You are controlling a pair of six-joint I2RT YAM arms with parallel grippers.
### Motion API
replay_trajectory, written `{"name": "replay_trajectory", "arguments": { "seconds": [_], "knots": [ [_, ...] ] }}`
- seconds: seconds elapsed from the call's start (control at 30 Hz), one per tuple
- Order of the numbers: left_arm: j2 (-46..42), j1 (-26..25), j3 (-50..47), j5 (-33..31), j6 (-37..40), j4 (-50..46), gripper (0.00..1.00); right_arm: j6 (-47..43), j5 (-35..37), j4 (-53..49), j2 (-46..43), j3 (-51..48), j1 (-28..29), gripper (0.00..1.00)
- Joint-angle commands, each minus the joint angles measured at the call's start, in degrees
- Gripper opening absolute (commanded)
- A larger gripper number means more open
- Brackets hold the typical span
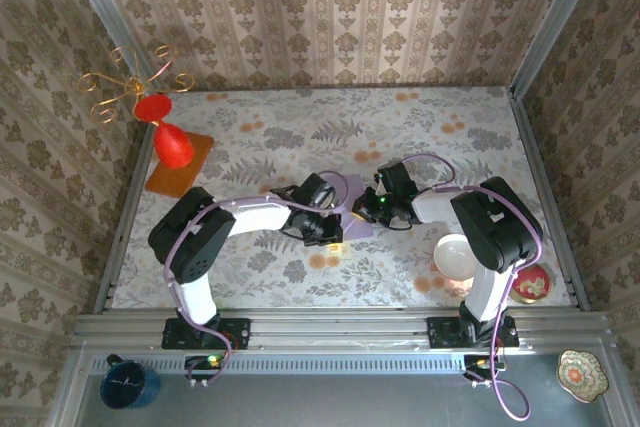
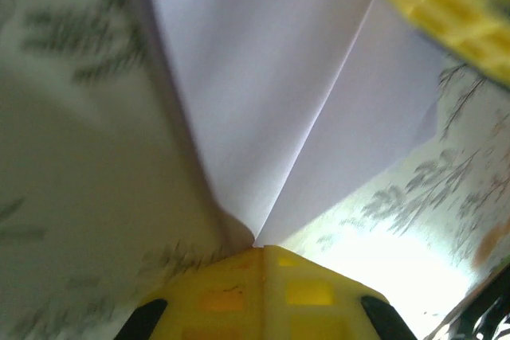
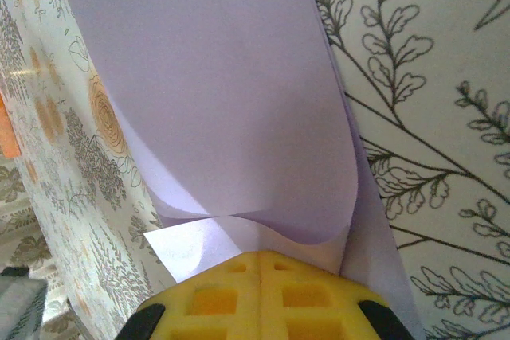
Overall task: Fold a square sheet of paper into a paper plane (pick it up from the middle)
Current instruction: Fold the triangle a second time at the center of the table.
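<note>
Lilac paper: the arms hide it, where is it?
In the top view, the lilac paper is mid-table, gripped by the left tool and the right tool.

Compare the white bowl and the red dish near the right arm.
The white bowl is plain and larger; the red dish is smaller, with a pale centre. The white bowl sits further in on the table; the red dish is by its right edge. Both are round.
</note>
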Motion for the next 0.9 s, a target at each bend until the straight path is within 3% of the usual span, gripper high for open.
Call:
{"name": "replay_trajectory", "arguments": {
  "seconds": [0.0,0.23,0.47,0.87],
  "knots": [
    [-2.99,-0.42,-2.37,-1.35,-0.62,-10.29,0.0,-0.79,4.74,-11.1,2.62,-2.67,-0.47,0.0],
    [-8.09,0.26,1.26,-5.83,-0.81,-4.95,0.0,1.19,4.07,-9.4,0.16,-4.25,-0.02,0.0],
    [-0.15,0.39,6.4,-3.84,-2.06,0.74,0.0,1.43,4.52,-9.12,0.19,-4.19,-0.03,0.0],
    [4.18,0.93,5.28,-5.84,-2.83,-2.83,0.0,-1.99,2.37,-8.96,-1.56,-1.29,-0.89,0.0]
  ]
}}
